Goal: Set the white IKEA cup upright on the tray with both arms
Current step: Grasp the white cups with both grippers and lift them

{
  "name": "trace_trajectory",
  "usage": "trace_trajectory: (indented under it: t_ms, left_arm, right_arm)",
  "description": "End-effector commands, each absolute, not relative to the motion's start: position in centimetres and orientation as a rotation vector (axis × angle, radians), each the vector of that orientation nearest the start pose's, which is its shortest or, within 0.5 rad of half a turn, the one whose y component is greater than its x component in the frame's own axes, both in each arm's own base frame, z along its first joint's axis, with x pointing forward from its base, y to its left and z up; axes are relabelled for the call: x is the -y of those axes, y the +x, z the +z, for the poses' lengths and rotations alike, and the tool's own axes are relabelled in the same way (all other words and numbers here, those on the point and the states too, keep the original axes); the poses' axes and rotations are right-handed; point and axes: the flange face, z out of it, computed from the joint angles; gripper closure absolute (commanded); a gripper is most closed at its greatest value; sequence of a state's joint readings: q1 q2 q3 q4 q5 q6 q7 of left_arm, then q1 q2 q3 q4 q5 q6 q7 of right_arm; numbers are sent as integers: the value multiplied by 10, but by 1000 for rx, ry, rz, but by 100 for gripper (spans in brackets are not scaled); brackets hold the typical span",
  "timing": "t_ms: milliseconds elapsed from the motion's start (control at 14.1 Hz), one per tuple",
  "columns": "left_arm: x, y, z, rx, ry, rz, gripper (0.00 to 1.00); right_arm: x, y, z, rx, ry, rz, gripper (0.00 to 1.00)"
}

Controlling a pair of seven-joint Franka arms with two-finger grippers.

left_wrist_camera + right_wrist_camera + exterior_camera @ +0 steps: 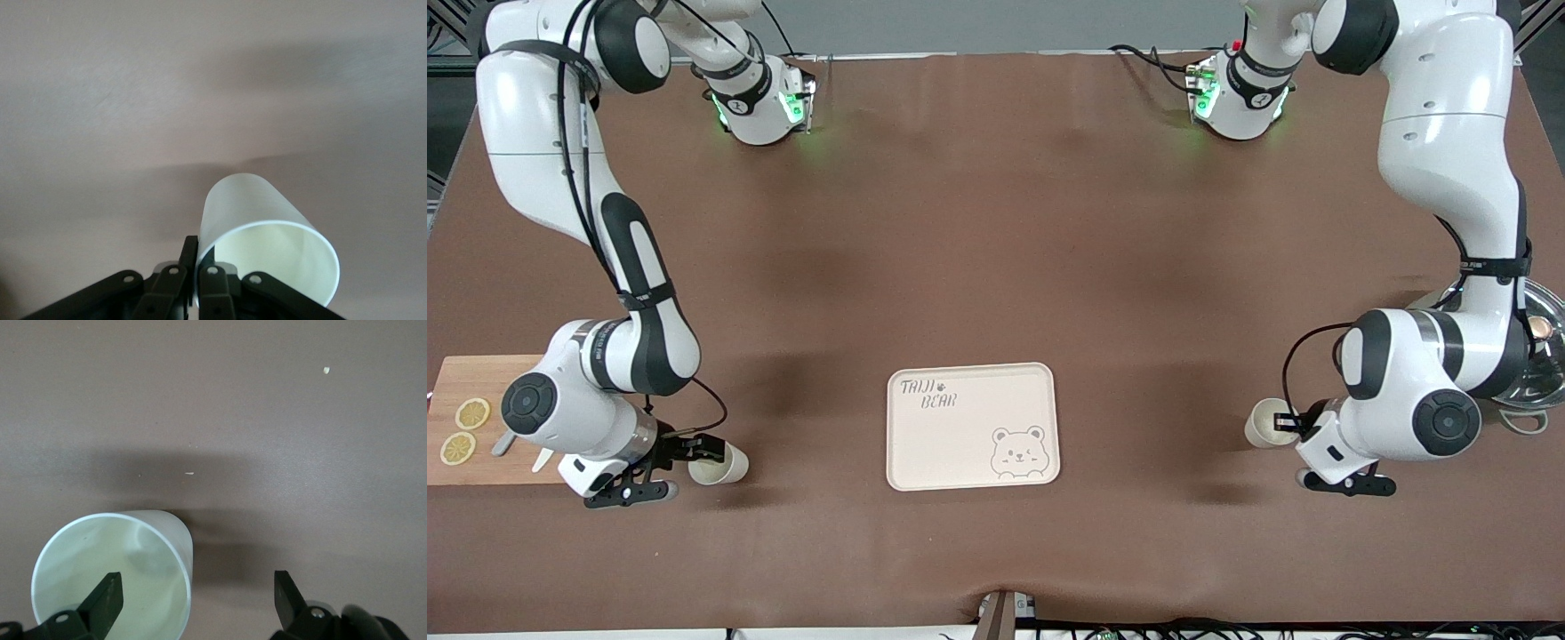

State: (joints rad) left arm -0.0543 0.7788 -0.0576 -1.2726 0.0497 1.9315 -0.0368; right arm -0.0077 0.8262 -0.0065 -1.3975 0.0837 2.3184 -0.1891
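Two white cups are upright, one on each side of the cream tray (pixel 960 449) with the bear drawing. My left gripper (pixel 1294 427) is shut on the rim wall of one cup (pixel 1263 423), one finger inside the mouth and one outside; the left wrist view shows the gripper (pixel 199 267) and the cup (pixel 260 207). My right gripper (pixel 698 449) is at the mouth of the other cup (pixel 727 464). In the right wrist view it (pixel 197 593) is open, one finger (pixel 107 597) in front of the cup's (pixel 133 547) mouth, the other outside.
A wooden cutting board (pixel 489 378) with lemon slices (pixel 471 413) lies at the right arm's end of the table. A metal pot (pixel 1543 356) stands at the left arm's end. Both arms' elbows hang low over the table ends.
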Motion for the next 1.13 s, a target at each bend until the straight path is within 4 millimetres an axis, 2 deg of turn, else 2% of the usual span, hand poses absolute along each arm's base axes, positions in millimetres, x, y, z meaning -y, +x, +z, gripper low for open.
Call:
trace_trajectory:
  t_ms: [0, 71, 141, 283, 354, 495, 566, 707, 1061]
  left_arm:
    - [83, 726, 306, -117, -3127, 159, 100]
    - [88, 725, 312, -123, -3138, 151, 100]
    - [98, 724, 317, -125, -3168, 147, 100]
    - [123, 717, 326, -92, -3202, 175, 100]
    - [134, 715, 326, -52, -3201, 181, 100]
    - [175, 707, 327, -15, -3203, 187, 100]
    - [195, 702, 327, 20, -3201, 184, 100]
    - [241, 690, 328, 62, -3199, 172, 100]
    - [307, 679, 321, 242, -3291, 113, 100]
  right_arm:
    - [6, 746, 220, 167, -3068, -166, 29]
    - [5, 746, 220, 171, -3069, -168, 45]
    - [2, 746, 220, 176, -3069, -168, 55]
    - [0, 746, 220, 182, -3069, -165, 67]
    - [0, 746, 220, 185, -3069, -165, 76]
    - [-3, 746, 220, 193, -3070, -165, 94]
    - [-3, 746, 220, 194, -3069, -165, 100]
    - [-2, 746, 220, 194, -3069, -168, 100]
    - [-5, 747, 226, 188, -3066, -168, 100]
